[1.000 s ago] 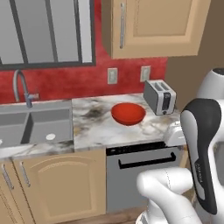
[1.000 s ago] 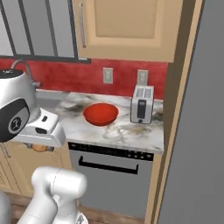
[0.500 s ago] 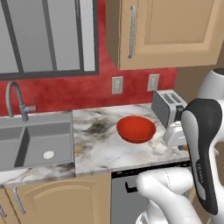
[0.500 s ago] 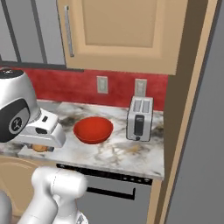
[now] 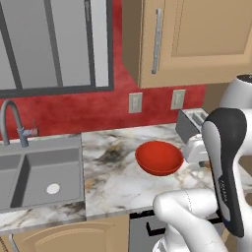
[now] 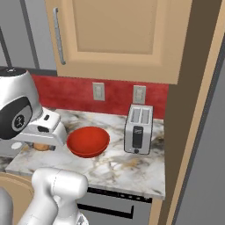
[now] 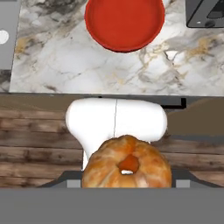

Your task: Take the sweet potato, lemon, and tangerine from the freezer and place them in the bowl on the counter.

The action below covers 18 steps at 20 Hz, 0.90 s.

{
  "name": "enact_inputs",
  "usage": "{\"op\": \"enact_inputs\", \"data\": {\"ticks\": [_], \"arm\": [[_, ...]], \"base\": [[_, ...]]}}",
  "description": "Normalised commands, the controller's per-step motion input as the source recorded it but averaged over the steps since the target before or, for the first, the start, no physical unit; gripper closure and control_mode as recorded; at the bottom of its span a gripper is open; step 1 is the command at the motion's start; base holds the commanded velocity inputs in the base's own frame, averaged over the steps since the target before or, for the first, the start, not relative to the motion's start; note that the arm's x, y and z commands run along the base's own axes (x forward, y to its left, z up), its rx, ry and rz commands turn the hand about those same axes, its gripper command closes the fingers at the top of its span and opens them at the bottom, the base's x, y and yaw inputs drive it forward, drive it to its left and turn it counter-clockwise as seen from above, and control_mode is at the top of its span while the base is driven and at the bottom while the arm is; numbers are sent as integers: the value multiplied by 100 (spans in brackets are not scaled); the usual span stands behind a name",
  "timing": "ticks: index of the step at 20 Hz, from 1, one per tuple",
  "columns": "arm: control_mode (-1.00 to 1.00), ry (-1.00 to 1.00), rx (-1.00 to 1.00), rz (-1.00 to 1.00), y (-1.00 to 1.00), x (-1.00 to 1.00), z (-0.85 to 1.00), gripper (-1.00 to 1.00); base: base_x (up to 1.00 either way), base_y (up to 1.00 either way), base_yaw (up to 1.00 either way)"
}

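Note:
The red bowl (image 5: pixel 158 157) (image 6: pixel 88 141) (image 7: pixel 124 22) stands empty on the marble counter (image 5: pixel 113 172) (image 6: pixel 123 169) (image 7: pixel 65 57). My gripper (image 6: pixel 40 144) (image 7: pixel 127 173) hangs in front of the counter's edge, short of the bowl, shut on a mottled orange-brown lump, the sweet potato (image 7: pixel 127 164) (image 6: pixel 40 146). The fingertips show on either side of the lump in the hand view. In the left base view the white hand (image 5: pixel 196 151) sits just right of the bowl. The lemon and tangerine are out of view. The freezer's grey side (image 6: pixel 206 176) rises at the far right.
A grey toaster (image 6: pixel 138 128) (image 5: pixel 189 124) (image 7: pixel 205 13) stands right of the bowl against the red wall. A steel sink (image 5: pixel 34 170) with a tap (image 5: pixel 12 123) lies to the left. Tan wall cabinets (image 6: pixel 114 35) hang overhead, and a grey oven front (image 6: pixel 110 206) sits below.
The whole scene has grown and shifted in both base views: the base has driven closer to the counter. The gripper stays shut on the lump.

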Motion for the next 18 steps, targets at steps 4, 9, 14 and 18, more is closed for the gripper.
{"op": "enact_inputs", "data": {"ticks": [4, 9, 14, 18], "arm": [[-100, 1, 0, 0, 0, 78, -28, 100], [-100, 0, 0, 0, 0, 93, -51, 100], [-100, 1, 0, 0, 0, 84, -69, 100], [-100, 0, 0, 0, 0, 54, -80, 100]], "base": [[0, 0, 0], [0, 0, 0], [0, 0, 0], [0, 0, 0]]}}
